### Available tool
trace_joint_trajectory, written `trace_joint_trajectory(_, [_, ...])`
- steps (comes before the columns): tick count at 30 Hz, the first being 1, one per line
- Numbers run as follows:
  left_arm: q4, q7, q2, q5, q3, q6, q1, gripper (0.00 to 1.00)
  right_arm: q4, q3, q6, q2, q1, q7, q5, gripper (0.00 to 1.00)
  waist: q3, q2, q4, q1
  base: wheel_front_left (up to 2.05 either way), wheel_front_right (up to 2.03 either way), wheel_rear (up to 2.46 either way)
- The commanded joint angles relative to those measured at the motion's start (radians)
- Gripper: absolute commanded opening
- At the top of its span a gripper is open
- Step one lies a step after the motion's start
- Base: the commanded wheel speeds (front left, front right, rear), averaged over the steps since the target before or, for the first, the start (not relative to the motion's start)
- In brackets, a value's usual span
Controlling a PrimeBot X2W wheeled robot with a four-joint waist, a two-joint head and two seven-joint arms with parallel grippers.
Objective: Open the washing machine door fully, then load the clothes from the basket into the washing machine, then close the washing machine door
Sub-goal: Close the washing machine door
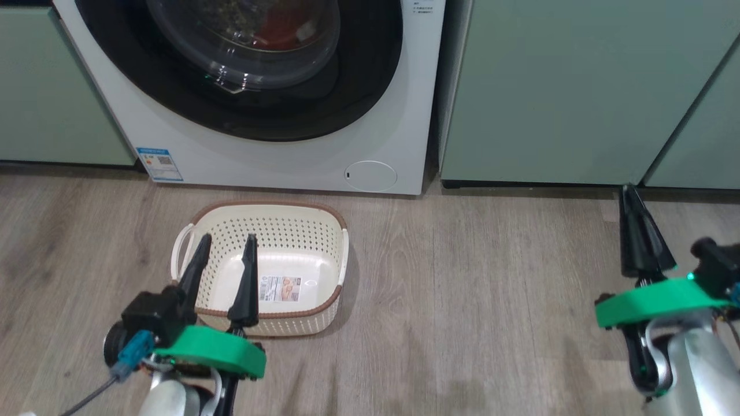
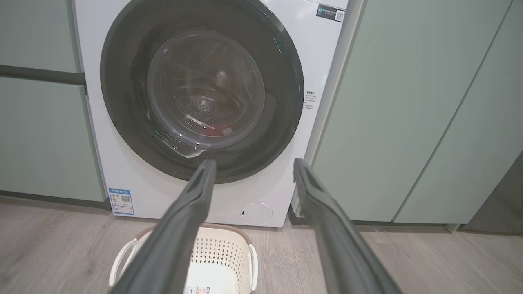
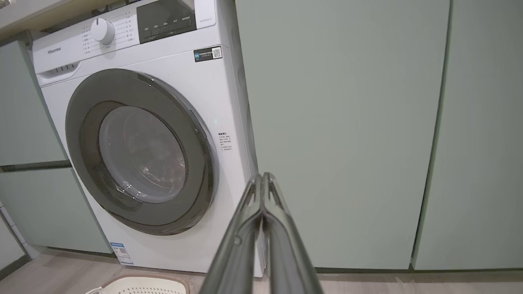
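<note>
Two green cabinets (image 1: 549, 86) flank the washing machine (image 1: 260, 164); basket (image 1: 289, 231) stands before it.

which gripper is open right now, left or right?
The left gripper: its two fingers stand spread apart, by the basket. The right gripper has its fingers pressed together into one point.

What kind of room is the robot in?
Probably a home laundry area: a white front-loading washing machine stands between pale green cabinets, with a cream laundry basket on the wood-look floor before it.
</note>
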Motion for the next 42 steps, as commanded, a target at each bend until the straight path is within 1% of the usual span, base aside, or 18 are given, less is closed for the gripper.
trace_joint_trajectory(1, [-0.025,-0.010,0.009,0.003,0.034,0.005,-0.024,1.00,-0.043,0.003,0.000,0.009,-0.012,-0.001,-0.008,0.00,-0.003,-0.0001,-0.003,0.0001,0.00,0.00,0.00])
trace_joint_trajectory(9, [0.014,-0.010,0.009,-0.005,0.017,0.001,0.011,1.00,-0.059,-0.051,0.000,0.061,0.095,-0.001,-0.008,0.00,-0.025,-0.0001,-0.004,0.0001,0.00,0.00,0.00])
trace_joint_trajectory(14, [0.036,-0.010,0.009,-0.013,0.007,-0.005,0.024,1.00,-0.061,-0.069,0.000,0.072,0.143,-0.001,-0.016,0.00,-0.032,-0.0001,-0.001,0.0001,0.00,0.00,0.00])
trace_joint_trajectory(17, [0.041,-0.010,0.009,-0.013,0.004,-0.007,0.027,1.00,-0.054,-0.060,0.000,0.075,0.158,-0.001,-0.036,0.00,-0.033,-0.0001,-0.003,0.0001,0.00,0.00,0.00])
trace_joint_trajectory(19, [0.039,-0.010,0.009,0.005,0.000,-0.009,0.027,1.00,-0.049,-0.061,0.000,0.076,0.159,-0.001,-0.032,0.00,-0.034,-0.0001,-0.004,0.0001,0.00,0.00,0.00])
trace_joint_trajectory(20, [0.038,-0.010,0.009,0.007,-0.001,-0.008,0.028,1.00,-0.050,-0.064,0.000,0.076,0.159,-0.001,-0.031,0.22,-0.035,-0.0001,-0.004,0.0001,0.00,0.00,0.00])
trace_joint_trajectory(21, [0.038,-0.010,0.009,0.010,-0.002,-0.007,0.029,1.00,-0.052,-0.067,0.000,0.077,0.158,-0.001,-0.030,0.70,-0.035,-0.0001,-0.004,0.0001,0.00,0.00,0.00])
trace_joint_trajectory(22, [0.037,-0.010,0.009,0.013,-0.002,-0.005,0.030,1.00,-0.049,-0.067,0.000,0.077,0.158,-0.001,-0.026,1.00,-0.037,-0.0001,-0.005,0.0001,0.00,0.00,0.00])
trace_joint_trajectory(25, [0.037,-0.010,0.009,0.021,-0.005,0.003,0.034,1.00,-0.039,-0.047,0.000,0.078,0.158,-0.001,-0.021,1.00,-0.040,-0.0001,-0.005,0.0001,0.00,0.00,0.00])
trace_joint_trajectory(33, [0.017,-0.010,0.009,0.008,0.005,0.020,0.030,1.00,-0.035,-0.043,0.000,0.078,0.156,-0.001,-0.031,1.00,-0.037,-0.0001,-0.004,0.0001,0.00,0.00,0.00])
trace_joint_trajectory(42, [-0.002,-0.010,0.009,0.023,0.000,0.004,0.033,1.00,-0.033,-0.034,0.000,0.072,0.152,-0.001,-0.032,1.00,-0.036,-0.0001,-0.001,0.0001,0.00,0.00,0.00])
